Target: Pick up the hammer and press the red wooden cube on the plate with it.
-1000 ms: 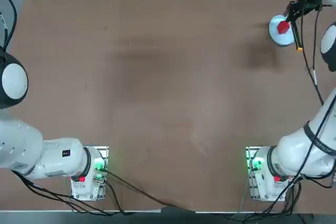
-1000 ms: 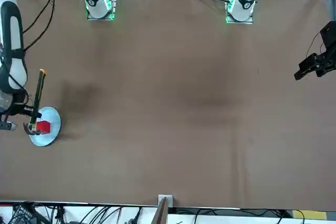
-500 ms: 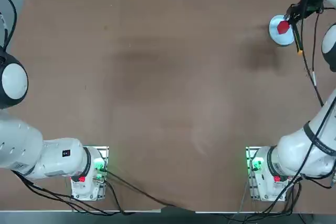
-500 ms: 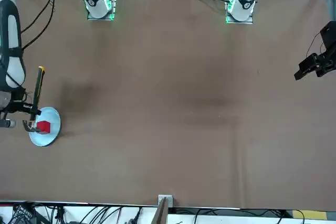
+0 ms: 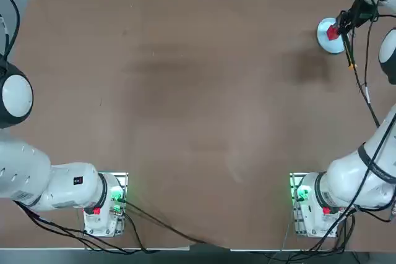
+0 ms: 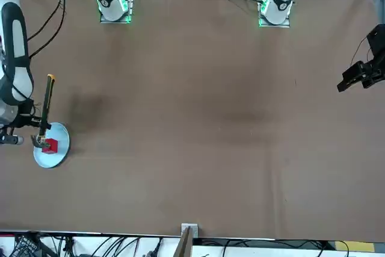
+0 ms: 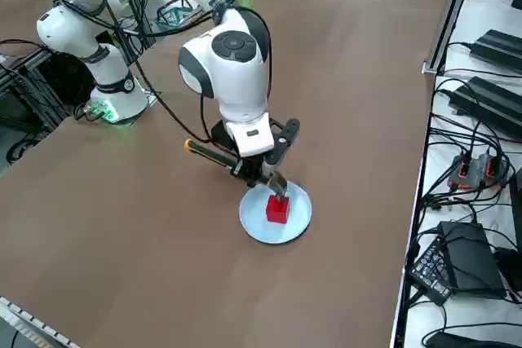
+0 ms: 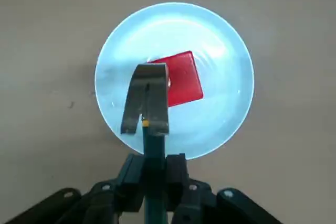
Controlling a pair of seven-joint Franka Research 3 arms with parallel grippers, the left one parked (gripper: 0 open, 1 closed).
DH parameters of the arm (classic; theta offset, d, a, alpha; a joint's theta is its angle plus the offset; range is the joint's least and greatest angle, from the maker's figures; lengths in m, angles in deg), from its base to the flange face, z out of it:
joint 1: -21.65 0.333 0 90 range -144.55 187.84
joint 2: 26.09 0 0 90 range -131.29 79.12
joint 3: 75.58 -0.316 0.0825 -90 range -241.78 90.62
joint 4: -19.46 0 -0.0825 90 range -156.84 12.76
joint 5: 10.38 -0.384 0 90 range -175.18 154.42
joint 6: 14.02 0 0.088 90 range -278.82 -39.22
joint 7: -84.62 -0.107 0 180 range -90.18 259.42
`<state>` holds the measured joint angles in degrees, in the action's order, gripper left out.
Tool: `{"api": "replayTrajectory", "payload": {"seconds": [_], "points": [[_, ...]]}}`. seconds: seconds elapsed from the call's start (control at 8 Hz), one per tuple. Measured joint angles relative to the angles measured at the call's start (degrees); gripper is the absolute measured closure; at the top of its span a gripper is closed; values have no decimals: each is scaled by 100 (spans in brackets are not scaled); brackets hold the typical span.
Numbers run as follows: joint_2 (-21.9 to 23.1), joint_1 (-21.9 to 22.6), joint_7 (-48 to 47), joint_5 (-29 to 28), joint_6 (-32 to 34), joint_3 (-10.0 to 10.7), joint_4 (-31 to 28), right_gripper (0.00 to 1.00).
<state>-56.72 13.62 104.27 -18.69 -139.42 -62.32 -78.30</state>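
Plate [image 5: 330, 35] near the desk's [image 5: 185, 103] far right corner, seen from overhead, with the red wooden cube [image 5: 333, 30] resting on it. Right hand [image 7: 259, 170] poised just above the plate's near rim, clamped on the hammer [image 7: 231, 162] close to its head.

Overhead: only a thin dark handle trailing back from the plate toward the robot, orange tip [image 5: 352, 65] beyond the plate's edge; head mostly masked by the wrist, cube in plain view.

Front view: same handle [image 6: 46, 105] running away from the plate [image 6: 55, 151], orange end furthest from it, cube [image 6: 50, 145] beside the head.

Right side view: cube [image 7: 277, 209] plainly on the plate [image 7: 292, 222], hammer head angled down onto the cube's top edge, handle jutting out behind the hand.

Wrist view: fingers [image 8: 178, 171] closed tight around the green handle [image 8: 154, 145]; grey metal head [image 8: 146, 98] overlapping one side of the cube [image 8: 180, 79], within the plate [image 8: 226, 108]. Contact or a small gap between head and cube: cannot tell.
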Motion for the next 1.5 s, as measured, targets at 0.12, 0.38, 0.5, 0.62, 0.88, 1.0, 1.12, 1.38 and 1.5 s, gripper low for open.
{"api": "replayTrajectory", "payload": {"seconds": [0.12,0.38,0.5,0.62,0.88,1.0,1.12,1.38,1.5], "points": [[-20,-44,104,0,-113,2,-47,80],[72,-38,145,0,-75,-20,-2,80],[191,-16,151,0,126,-35,85,80],[318,-5,155,27,338,-46,172,80],[390,-19,163,94,464,-46,177,80],[285,-27,164,94,375,-46,127,80],[116,-35,164,94,166,-46,67,80],[-126,-27,164,93,-97,-49,49,80],[-88,-7,164,93,-105,-52,95,80]]}}
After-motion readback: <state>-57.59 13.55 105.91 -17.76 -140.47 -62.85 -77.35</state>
